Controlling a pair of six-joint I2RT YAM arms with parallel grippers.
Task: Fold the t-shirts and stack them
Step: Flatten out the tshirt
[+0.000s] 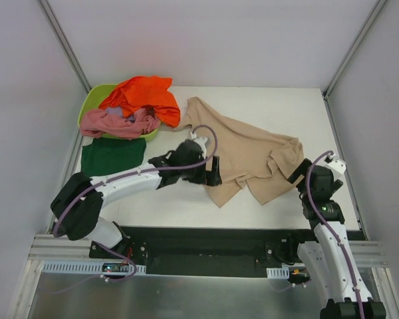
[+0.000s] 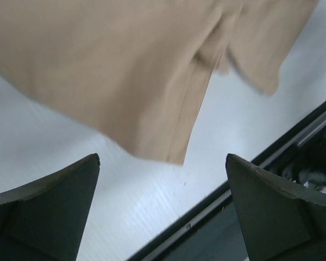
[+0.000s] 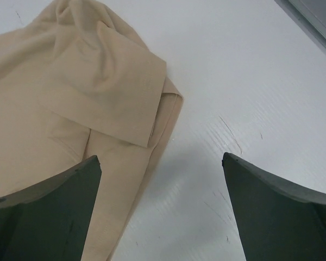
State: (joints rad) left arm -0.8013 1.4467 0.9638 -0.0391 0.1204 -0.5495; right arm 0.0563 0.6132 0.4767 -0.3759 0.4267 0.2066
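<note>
Beige cloth filled the middle of the top view: the beige t-shirt [image 1: 256, 156] lay spread and rumpled on the white table [image 1: 266, 106]. The left arm stretched from lower left to centre frame, with the left hand [image 1: 211, 171] at the shirt's left edge. The right arm stood bent at the right, with the right hand [image 1: 298, 171] at the shirt's right edge. There were at least five shirts. The orange t-shirt [image 1: 143, 96] and pink t-shirt [image 1: 116, 124] were heaped on one lime-green tub [image 1: 92, 100] at upper left, and the dark green t-shirt [image 1: 113, 155] lay as a flat rectangle just below. Pale walls closed in the table.

In the left wrist view the fingers [image 2: 49, 212] stood wide apart and empty, with a shirt corner above them.

In the right wrist view the fingers [image 3: 43, 206] stood apart, holding nothing, with a sleeve at upper left.
</note>
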